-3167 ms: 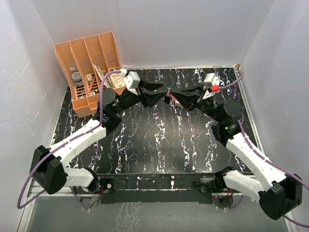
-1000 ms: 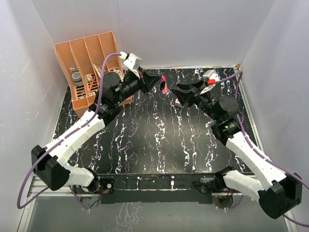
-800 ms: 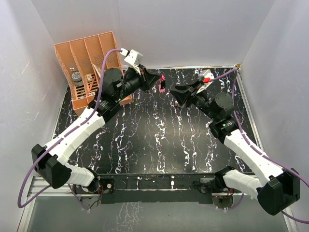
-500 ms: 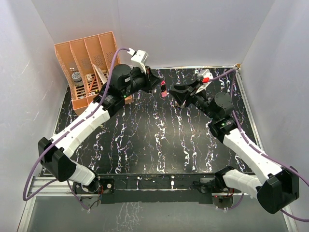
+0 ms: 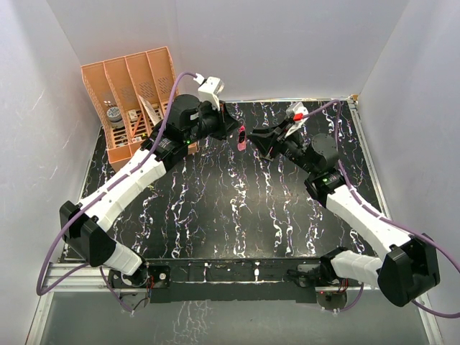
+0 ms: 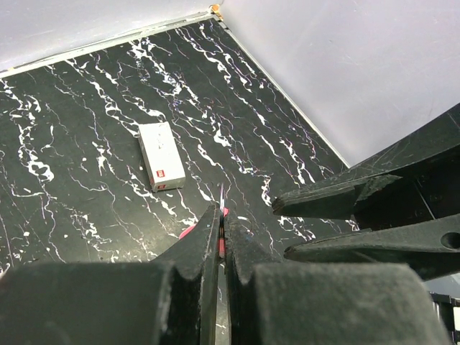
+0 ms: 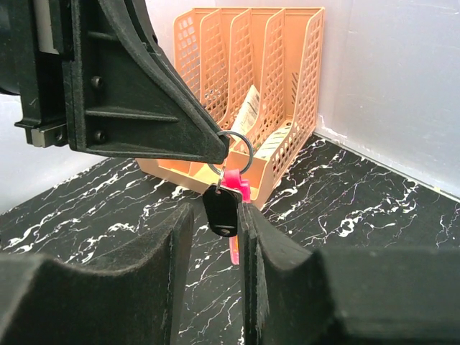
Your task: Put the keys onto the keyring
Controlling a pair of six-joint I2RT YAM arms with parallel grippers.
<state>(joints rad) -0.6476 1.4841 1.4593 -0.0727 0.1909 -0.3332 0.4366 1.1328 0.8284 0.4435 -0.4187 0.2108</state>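
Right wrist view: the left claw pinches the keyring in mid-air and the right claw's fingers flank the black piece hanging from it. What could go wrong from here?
1. The left claw holds the keyring only by its thin ring at the very tips; a pull from the right claw could tear it loose.
2. The black piece hangs free, nearer one finger than the other, so a closing grip may swing it aside.

Back middle: left gripper (image 5: 238, 132) and right gripper (image 5: 251, 136) meet tip to tip in the air, keyring (image 5: 241, 141) hanging between; no passage.
Table beyond: small white box (image 6: 162, 166) lies flat.
Back left: orange file rack (image 5: 133, 100) fills the corner.
Front middle: bare black marbled table (image 5: 230, 215) between the arms.
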